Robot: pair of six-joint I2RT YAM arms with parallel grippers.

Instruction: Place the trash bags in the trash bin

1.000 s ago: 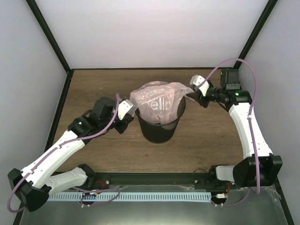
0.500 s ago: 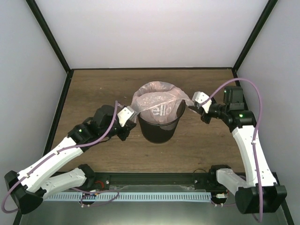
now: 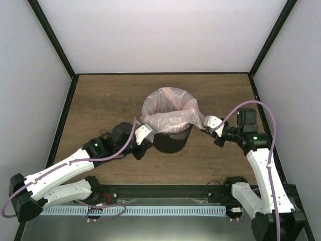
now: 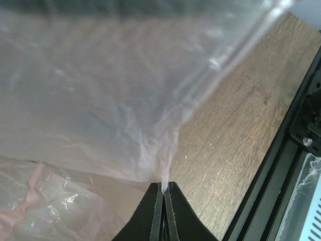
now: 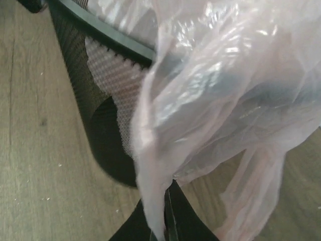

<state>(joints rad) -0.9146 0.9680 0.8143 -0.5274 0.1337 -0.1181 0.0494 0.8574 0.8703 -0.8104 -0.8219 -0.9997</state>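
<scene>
A pale-pink translucent trash bag (image 3: pixel 168 113) is spread over the mouth of the black mesh trash bin (image 3: pixel 173 140) in the middle of the table, its edge draped over the rim. My left gripper (image 3: pixel 146 134) is low at the bin's left side, shut on the bag's left edge (image 4: pixel 163 178), which stretches up from between the jaws. My right gripper (image 3: pixel 204 124) is at the bin's right side, shut on the bag's right edge (image 5: pixel 155 201). The bin's mesh wall (image 5: pixel 100 100) shows in the right wrist view behind the plastic.
The bin stands on a brown wooden table (image 3: pixel 100 100) closed in by white walls with black corner posts. A black rail (image 3: pixel 165 191) runs along the near edge between the two arm bases.
Both grippers have come down and toward the near side next to the bin, pulling the bag down over its rim. The bag stood bunched above the bin; now it lies lower, lining the mouth.
</scene>
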